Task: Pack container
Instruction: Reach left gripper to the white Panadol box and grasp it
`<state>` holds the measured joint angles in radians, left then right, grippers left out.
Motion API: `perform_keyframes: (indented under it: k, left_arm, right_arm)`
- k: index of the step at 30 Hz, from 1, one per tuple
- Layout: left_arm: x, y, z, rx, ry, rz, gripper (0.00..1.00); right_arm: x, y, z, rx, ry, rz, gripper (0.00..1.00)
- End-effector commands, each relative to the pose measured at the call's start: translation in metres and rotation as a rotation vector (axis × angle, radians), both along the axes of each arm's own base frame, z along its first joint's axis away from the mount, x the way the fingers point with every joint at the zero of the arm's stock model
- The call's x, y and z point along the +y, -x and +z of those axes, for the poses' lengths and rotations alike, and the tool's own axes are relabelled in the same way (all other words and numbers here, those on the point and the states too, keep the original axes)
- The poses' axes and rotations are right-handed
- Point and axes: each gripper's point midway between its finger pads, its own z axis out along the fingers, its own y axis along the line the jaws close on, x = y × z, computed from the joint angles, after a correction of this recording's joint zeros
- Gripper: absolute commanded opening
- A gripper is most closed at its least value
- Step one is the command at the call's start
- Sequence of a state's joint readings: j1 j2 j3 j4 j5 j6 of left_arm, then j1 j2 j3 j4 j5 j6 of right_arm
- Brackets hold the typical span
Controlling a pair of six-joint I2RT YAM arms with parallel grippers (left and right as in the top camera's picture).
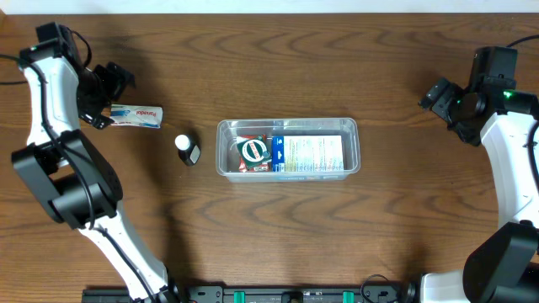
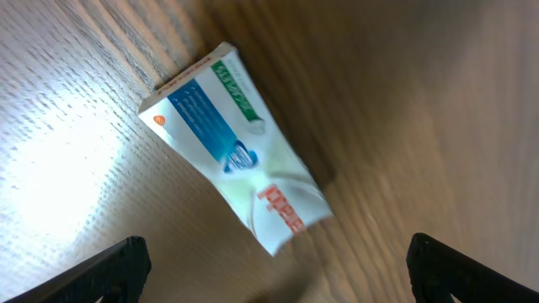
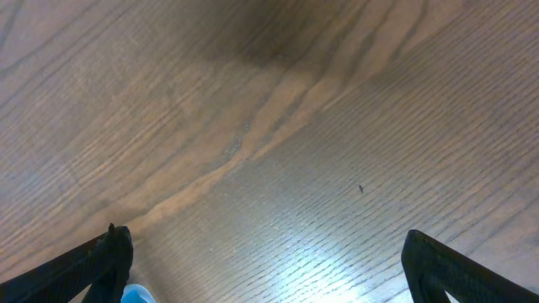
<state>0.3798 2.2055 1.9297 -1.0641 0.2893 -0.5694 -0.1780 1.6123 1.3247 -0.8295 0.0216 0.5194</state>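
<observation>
Since the left fingers [image 2: 118, 268] stand wide apart, with the medicine box [image 2: 232, 156] lying flat on the desk [image 1: 337, 227] just ahead of them and not yet between them, the step in hand looks like a pick-up. The box lies askew to the fingers, so the wrist should probably turn to close across its narrow width, near the middle, before dropping. The right fingers [image 3: 101, 261], also apart, hover over plain desk. The container [image 1: 320, 123] sits mid-desk, well apart from the box and already holding packets [image 1: 290, 154]. A small bottle [image 1: 189, 149] lies between.
</observation>
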Motion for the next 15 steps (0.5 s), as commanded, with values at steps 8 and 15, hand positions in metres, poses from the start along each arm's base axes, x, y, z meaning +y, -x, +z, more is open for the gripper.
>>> perform_keyframes:
  k: [8,15]
  left_arm:
    - [0.001,0.000,-0.038,0.068,0.025,0.010,0.98]
    - [0.002,0.007,-0.058,0.122,0.025,-0.001,0.98]
  right_arm:
    - [-0.002,0.000,0.000,0.001,-0.002,-0.014,0.99]
    - [-0.002,0.000,0.000,0.001,-0.002,-0.015,0.99]
